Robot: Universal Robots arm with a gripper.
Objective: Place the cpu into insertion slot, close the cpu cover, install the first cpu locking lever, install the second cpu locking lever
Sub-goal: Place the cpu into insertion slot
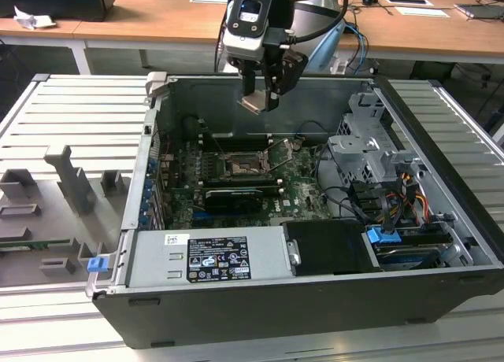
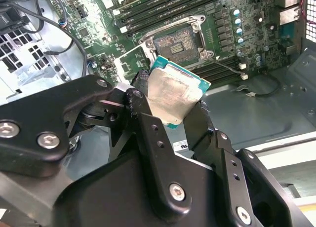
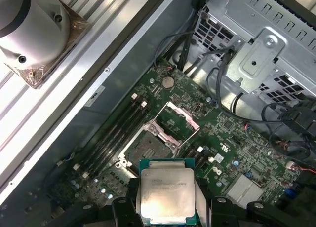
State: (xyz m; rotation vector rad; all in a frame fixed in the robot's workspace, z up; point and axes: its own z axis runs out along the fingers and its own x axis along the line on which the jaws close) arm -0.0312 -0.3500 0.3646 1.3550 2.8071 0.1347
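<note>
I am working over a grey ribbed bench (image 1: pixel 63 118) that carries an open computer case (image 1: pixel 441 181), with wooden desks (image 1: pixel 157 20) behind it.

Nearest the exterior camera, the power supply (image 1: pixel 205 256) lies along the case's front edge. Beyond it is the green circuit board (image 1: pixel 299 193), and the grey drive cage (image 1: pixel 366 153) stands to the exterior view's right.

On the board, the insertion slot (image 1: pixel 239 167) sits bare, a dark square with a silver rim. Long black memory sticks (image 3: pixel 116 133) run beside it. In the first wrist view the cpu cover (image 3: pixel 183 114) is swung up and away from the socket, so the opening is free. In the second wrist view a thin metal rod (image 2: pixel 224 68) lies next to the socket. I take it for a released locking lever, though I cannot be sure.

Farther back and higher, the gripper (image 1: pixel 262 86) hangs over the case's far wall. It is closed on the cpu (image 1: pixel 257 103), pinching the chip by two opposite edges. Both wrist views show the silver lid facing the cameras. The chip is well above the board and apart from the socket.

By my reading the first step is in hand: the chip is carried but not seated. Seating it calls for squaring its edges with the socket rim, keeping it level, and clearing the raised cover.
</note>
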